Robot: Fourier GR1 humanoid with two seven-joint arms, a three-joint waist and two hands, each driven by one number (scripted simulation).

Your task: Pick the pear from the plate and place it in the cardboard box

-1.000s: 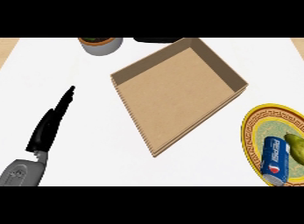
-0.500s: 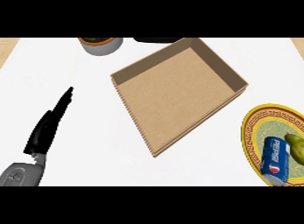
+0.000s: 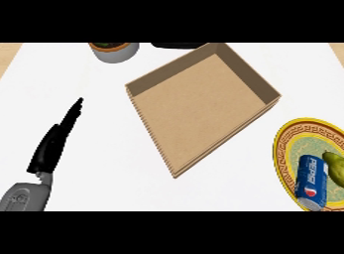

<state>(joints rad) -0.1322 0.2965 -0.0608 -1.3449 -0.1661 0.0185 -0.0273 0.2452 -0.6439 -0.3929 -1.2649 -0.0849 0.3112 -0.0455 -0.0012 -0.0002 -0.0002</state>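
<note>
You have the cardboard box lying open in the middle of the white worktop, turned so one corner points toward you, and nothing shows inside it but its bare brown floor. The pear sits on the yellow-rimmed plate at the right edge of the view, partly cut off by that edge, and it lies just beside a blue soda can that rests on its side on the same plate; whether the two touch you cannot tell from here. The plate stands near the box's right corner but apart from it. Your left robot hand shows at the lower left, well away from both the box and the plate, seen edge-on with its fingers held straight and pointing up the worktop, holding nothing. The right robot hand does not appear in the view. At the top edge, behind the box, you see a grey pot with something dark and green in it, and just beside it a dark object that is mostly cut off, so you cannot tell what it is.
</note>
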